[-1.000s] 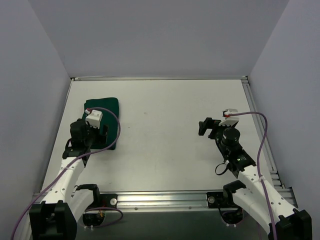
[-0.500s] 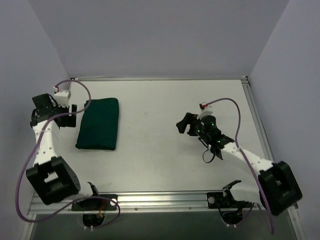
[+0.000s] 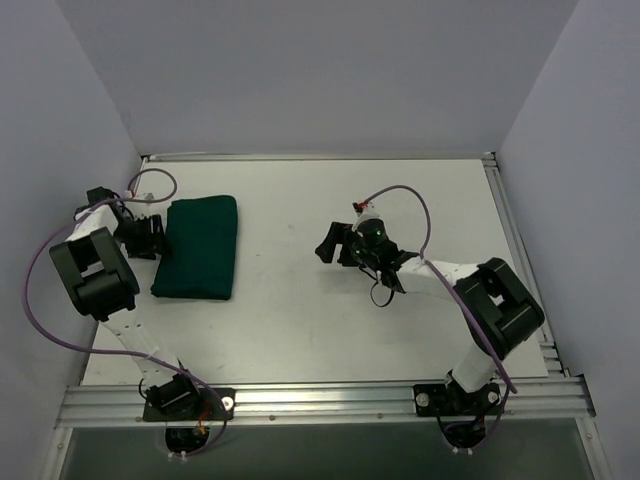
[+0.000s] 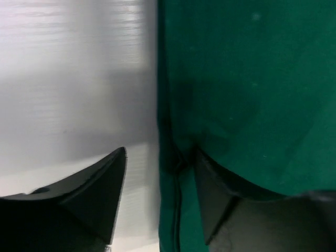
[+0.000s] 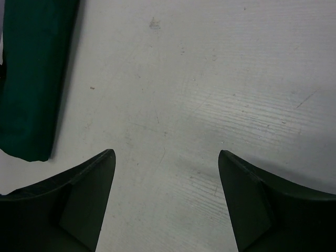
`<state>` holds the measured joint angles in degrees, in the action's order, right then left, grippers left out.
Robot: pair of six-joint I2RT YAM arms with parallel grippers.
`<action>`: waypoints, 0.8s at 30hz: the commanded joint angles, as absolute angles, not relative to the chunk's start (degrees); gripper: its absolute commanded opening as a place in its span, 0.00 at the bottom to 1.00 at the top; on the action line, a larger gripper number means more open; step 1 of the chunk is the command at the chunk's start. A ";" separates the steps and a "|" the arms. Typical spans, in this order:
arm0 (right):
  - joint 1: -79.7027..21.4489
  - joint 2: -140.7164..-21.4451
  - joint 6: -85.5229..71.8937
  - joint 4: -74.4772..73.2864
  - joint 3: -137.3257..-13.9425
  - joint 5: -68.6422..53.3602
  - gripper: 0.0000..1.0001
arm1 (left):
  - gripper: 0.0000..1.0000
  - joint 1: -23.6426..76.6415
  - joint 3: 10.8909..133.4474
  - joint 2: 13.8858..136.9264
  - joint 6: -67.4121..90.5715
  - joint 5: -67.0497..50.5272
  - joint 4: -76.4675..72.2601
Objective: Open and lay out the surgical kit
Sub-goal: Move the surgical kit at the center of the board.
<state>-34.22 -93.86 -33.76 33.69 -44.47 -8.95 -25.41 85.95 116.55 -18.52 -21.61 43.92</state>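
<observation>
Lying folded shut on the table, left of the top view, the surgical kit wants a shallow pinch: the left gripper, fingers apart astride its edge, should catch only the top flap; the right gripper gapes mid-frame.

No text, label, brand, number or sign can be read in any of the views. The dark green cloth wrap shows only plain fabric, and the table has only small scuffs. The small red and white connector, seen from above, may carry a mark, but it is too small to tell.
</observation>
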 commanded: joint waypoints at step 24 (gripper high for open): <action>-33.57 -99.67 -34.36 31.82 -50.89 -9.76 0.69 | 0.02 -1.24 78.49 112.59 -0.28 -35.95 36.84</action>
<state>-33.98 -100.66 -34.22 32.34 -50.06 -10.81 -2.96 79.88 114.96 -7.97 -33.45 41.01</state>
